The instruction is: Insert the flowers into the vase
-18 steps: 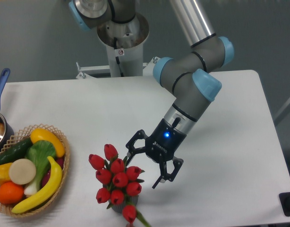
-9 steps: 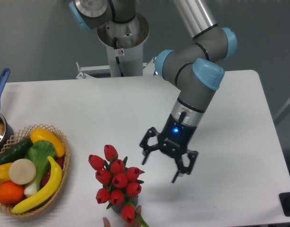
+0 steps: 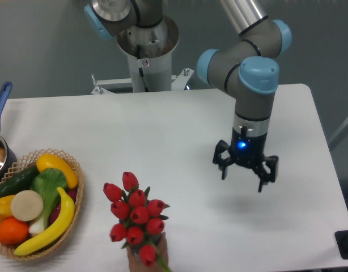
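End effector (image 3: 246,180) fingers spread wide, holding nothing, hovering over bench (image 3: 179,130); I see flowers (image 3: 134,214) well apart, hand (image 3: 148,258) beneath them.

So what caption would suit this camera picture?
Open gripper hangs above the white table, apart from the bunch of red tulips.

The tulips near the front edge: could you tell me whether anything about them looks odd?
Yes. A human hand is reaching in from the bottom edge and gripping the tulips at their base, hiding the vase. The gripper hangs open well to the right, holding nothing.
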Action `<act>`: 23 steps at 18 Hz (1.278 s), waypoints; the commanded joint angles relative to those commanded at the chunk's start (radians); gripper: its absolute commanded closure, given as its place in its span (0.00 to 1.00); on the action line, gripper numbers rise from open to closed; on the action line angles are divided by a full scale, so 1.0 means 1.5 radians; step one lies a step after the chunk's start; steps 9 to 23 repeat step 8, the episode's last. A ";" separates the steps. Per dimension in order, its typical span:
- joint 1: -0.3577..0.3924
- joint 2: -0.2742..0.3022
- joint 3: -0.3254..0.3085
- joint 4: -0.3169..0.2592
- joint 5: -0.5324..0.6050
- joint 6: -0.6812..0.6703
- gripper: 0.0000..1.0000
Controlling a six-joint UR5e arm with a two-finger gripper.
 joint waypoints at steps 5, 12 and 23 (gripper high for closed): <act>0.020 0.026 0.005 -0.065 0.042 0.077 0.00; 0.021 0.036 0.005 -0.089 0.080 0.103 0.00; 0.021 0.036 0.005 -0.089 0.080 0.103 0.00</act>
